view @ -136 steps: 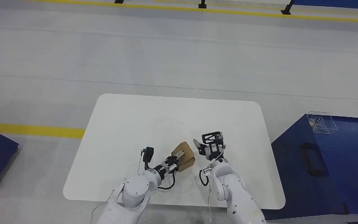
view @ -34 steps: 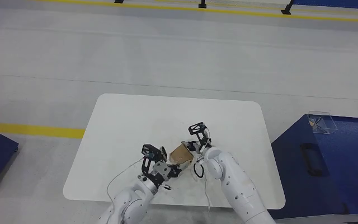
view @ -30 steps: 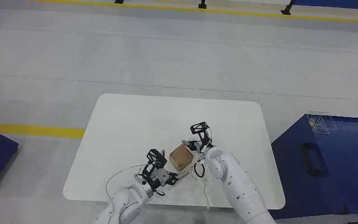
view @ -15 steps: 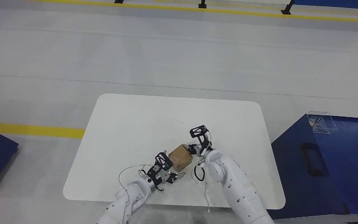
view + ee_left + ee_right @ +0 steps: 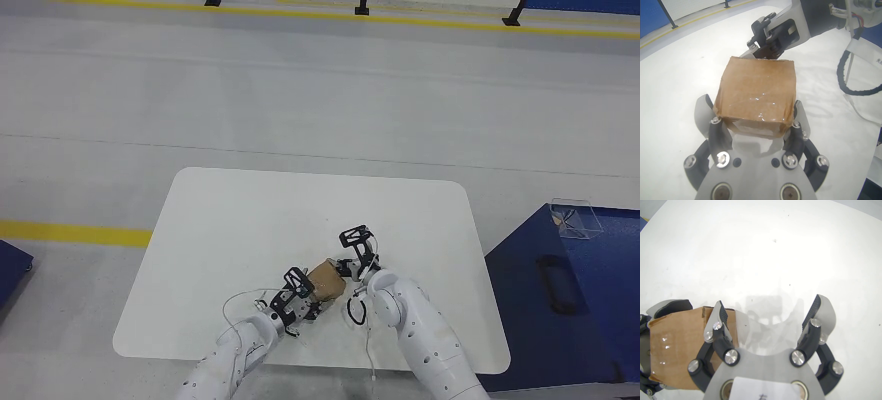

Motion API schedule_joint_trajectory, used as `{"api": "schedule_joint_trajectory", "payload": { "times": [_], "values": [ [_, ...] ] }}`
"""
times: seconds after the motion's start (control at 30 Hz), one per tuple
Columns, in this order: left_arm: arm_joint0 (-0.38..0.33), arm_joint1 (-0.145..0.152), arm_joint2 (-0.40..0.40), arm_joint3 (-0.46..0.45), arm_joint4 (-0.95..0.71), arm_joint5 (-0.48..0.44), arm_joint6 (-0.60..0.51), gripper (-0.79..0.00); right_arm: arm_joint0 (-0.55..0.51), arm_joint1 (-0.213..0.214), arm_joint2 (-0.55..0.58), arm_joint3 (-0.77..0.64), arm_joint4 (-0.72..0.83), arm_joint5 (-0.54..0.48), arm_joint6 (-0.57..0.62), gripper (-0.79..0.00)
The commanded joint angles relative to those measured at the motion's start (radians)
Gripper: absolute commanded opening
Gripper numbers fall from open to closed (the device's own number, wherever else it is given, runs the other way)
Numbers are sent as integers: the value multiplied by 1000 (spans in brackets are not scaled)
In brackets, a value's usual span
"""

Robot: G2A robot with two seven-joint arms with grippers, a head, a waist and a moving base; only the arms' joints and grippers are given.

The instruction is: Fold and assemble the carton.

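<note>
Pale grey floor with yellow lines (image 5: 70, 234) surrounds a white, round-cornered tabletop (image 5: 250, 210). Just off its right side stands a dark blue cabinet (image 5: 570, 300) with a small clear container (image 5: 575, 216) on top. Most of the tabletop lies bare, with broad open room toward the far edge and toward the left, and less toward the near edge, where both arms come in. A small brown carton (image 5: 325, 279), closed into a cube and glossy with clear tape on top, sits on the tabletop close to that near edge, a little right of centre. The left tool (image 5: 753, 113) grips the carton: its two grey fingers (image 5: 703, 111) press against opposite sides at the corners nearest the arm. The right tool (image 5: 770, 308) stands wide open at the carton's far right side — one finger (image 5: 719, 311) touches the carton's upper edge, the other hangs over bare tabletop. A few tiny dark specks (image 5: 774, 240) mark the white surface.
</note>
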State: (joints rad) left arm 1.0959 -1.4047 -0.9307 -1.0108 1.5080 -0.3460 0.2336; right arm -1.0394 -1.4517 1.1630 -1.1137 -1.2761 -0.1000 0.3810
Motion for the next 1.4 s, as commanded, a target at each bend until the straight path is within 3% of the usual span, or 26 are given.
{"api": "schedule_joint_trajectory", "payload": {
  "times": [0.0,0.03,0.2,0.33,0.47,0.53,0.67,0.7,0.77,0.9,1.03,1.1,1.13,1.17,1.37],
  "values": [
    [3,1,0,-6,-3,-6,15,-693,2,0,4,3,9,3,2,0],
    [5,1,-1,-11,-1,-7,19,-785,4,1,7,5,12,4,3,0],
    [38,9,-9,-106,20,10,23,-785,1,8,50,-2,38,28,-15,0],
    [111,26,-48,-338,39,52,-113,-785,-20,21,142,-43,124,46,-29,0],
    [213,43,-97,-674,56,99,-455,-785,-62,36,219,-102,195,27,-14,0],
    [245,44,-114,-818,47,157,-696,-785,-83,41,237,-127,208,16,-3,0],
    [234,25,-84,-972,-67,307,-1136,-785,-125,47,245,-175,203,3,-1,0],
    [213,17,-86,-981,-128,380,-1236,-785,-133,48,245,-182,203,0,-2,0],
    [139,7,-52,-959,-120,413,-1420,-785,-144,50,244,-190,200,1,-5,0],
    [9,-18,19,-829,-109,480,-1620,-785,-155,52,238,-195,207,-4,-5,0],
    [-93,-41,91,-678,-84,480,-1749,-785,-168,54,233,-203,204,-4,-9,0],
    [-130,-53,115,-618,-78,491,-1755,-785,-168,55,229,-198,203,-3,-10,0],
    [-144,-59,127,-589,-76,493,-1753,-489,-167,55,227,-194,204,-3,-10,0],
    [-154,-64,136,-568,-79,501,-1743,-9,-166,55,224,-190,205,-3,-11,0],
    [-189,-86,156,-504,-68,537,-1642,0,-160,55,206,-170,200,3,-15,0]
  ]
}}
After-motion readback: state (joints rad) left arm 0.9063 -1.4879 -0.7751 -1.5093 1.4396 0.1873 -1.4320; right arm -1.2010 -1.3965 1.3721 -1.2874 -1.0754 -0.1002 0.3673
